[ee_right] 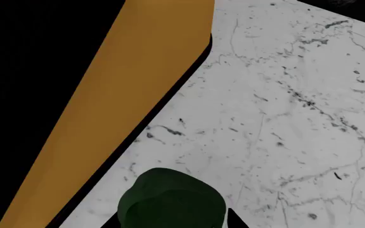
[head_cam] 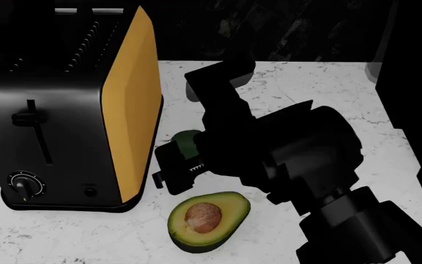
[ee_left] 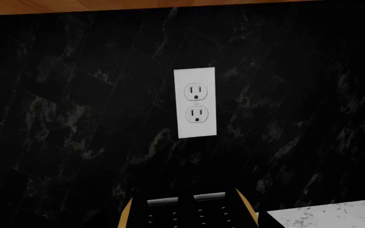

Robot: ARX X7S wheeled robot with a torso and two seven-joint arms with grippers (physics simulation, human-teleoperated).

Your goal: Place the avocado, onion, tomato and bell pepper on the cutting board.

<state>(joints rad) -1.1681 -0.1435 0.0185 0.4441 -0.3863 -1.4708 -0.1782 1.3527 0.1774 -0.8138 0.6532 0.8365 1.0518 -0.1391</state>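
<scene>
on the white marble counter (head_cam: 321, 88) a black toaster with an orange side panel (head_cam: 64, 110) stands at the left, its lever and dial facing the near edge. just right of it, near the front, the halved avocado (head_cam: 207, 220) lies cut face up, the brown pit showing in the yellow-green flesh. a little farther back, between the toaster and the bulk of the black right arm, the small dark green bell pepper (head_cam: 185, 142) sits on the counter, half hidden behind the right claw (head_cam: 173, 173), which hangs right at it. from the right wrist camera the pepper (ee_right: 173, 202) shows as a dark lobed lump on the marble beside the orange panel, but only the tips of the claw's fingers show there, one on each side of it, so i cannot tell whether it is open or gripping the pepper. the left claw is nowhere to be seen; its camera looks at a black marbled wall with a white double socket (ee_left: 196, 102) above the toaster's slots.
</scene>
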